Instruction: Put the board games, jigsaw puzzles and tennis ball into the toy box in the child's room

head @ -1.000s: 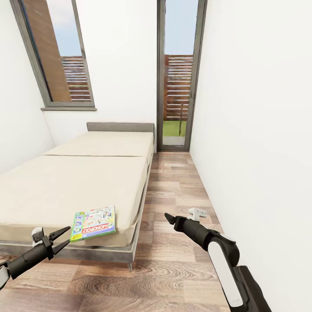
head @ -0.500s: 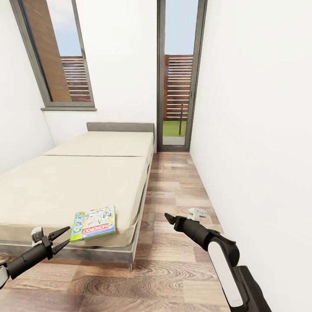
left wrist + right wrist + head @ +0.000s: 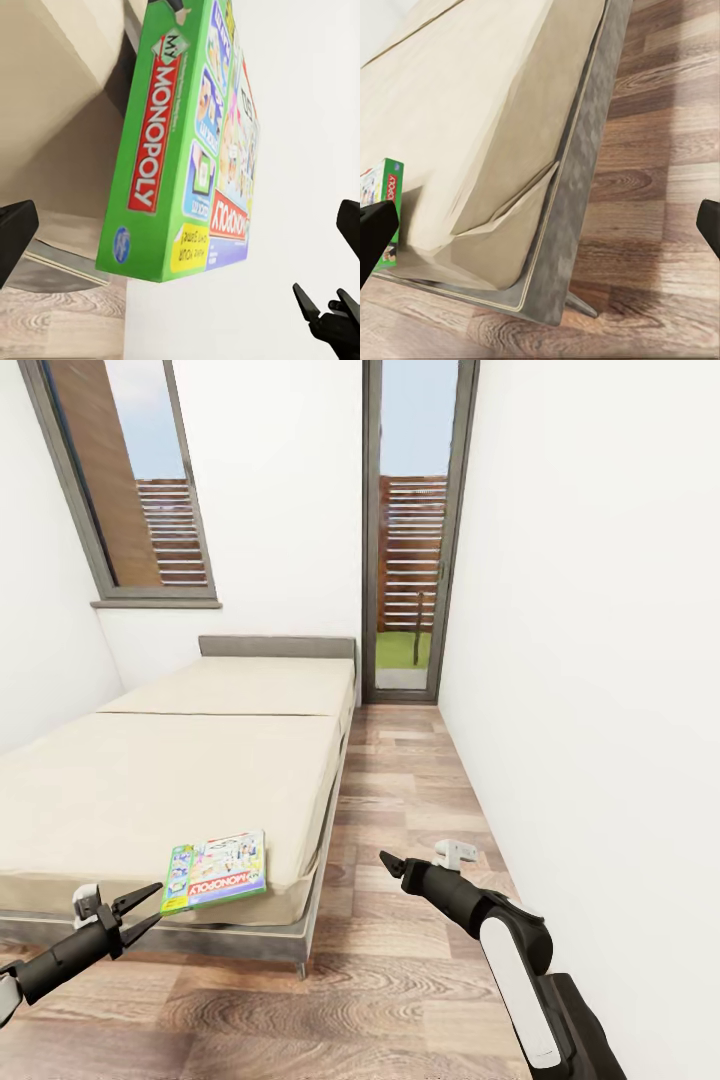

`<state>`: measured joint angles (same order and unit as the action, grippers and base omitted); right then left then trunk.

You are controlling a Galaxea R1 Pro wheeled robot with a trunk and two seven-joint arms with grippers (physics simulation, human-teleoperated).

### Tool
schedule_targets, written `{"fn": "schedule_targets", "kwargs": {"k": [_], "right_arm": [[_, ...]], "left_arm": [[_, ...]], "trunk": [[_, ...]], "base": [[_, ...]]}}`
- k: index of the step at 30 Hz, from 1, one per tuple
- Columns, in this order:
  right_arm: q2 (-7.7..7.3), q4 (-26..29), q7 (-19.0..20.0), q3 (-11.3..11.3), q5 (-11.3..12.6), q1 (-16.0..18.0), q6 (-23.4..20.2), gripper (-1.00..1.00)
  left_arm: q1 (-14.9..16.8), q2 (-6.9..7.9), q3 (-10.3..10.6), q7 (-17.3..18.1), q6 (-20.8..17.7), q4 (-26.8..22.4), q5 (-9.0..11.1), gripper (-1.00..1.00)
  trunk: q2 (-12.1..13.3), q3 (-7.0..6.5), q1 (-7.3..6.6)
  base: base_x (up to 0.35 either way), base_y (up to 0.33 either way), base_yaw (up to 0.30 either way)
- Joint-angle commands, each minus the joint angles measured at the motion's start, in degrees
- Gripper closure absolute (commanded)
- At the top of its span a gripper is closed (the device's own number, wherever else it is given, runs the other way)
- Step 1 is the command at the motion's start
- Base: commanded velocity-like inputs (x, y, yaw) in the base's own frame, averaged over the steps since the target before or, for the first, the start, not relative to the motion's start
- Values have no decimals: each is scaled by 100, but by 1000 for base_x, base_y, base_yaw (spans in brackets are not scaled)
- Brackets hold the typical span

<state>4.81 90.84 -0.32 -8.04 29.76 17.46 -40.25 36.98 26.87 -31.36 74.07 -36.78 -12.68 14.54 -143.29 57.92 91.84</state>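
At lower left of the head view: one Monopoly box lying flat on the near corner of the bed. Left gripper just beside it, fingers spread, empty. Right gripper over the floor; opening cannot be judged.

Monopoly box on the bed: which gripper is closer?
Left. Left gripper sits open just off the Monopoly box at the bed's near corner; right gripper hangs over the floor beyond the bed edge.

Beige bed on wood floor; Monopoly box lies flat at mattress's near right corner.
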Motion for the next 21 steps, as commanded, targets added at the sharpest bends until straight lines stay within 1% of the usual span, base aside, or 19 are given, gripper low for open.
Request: {"fn": "schedule_targets", "kwargs": {"k": [1,8,14,21], "right_arm": [[2,5,-3,4,12,3,-26,-100],[2,4,-3,4,12,3,-26,-100],[2,4,-3,4,12,3,-26,-100],[2,8,-3,4,12,3,-26,-100]], "left_arm": [[2,3,16,9,-57,3,36,-100],[2,3,16,11,-57,3,37,-100],[2,6,16,7,-57,3,33,-100],[2,1,16,3,-57,3,31,-100]], "trunk": [[-3,6,-2],[-3,6,-2],[-11,139,14],[-11,139,14]], "base": [[0,0,0],[0,0,0],[0,0,0],[0,0,0]]}}
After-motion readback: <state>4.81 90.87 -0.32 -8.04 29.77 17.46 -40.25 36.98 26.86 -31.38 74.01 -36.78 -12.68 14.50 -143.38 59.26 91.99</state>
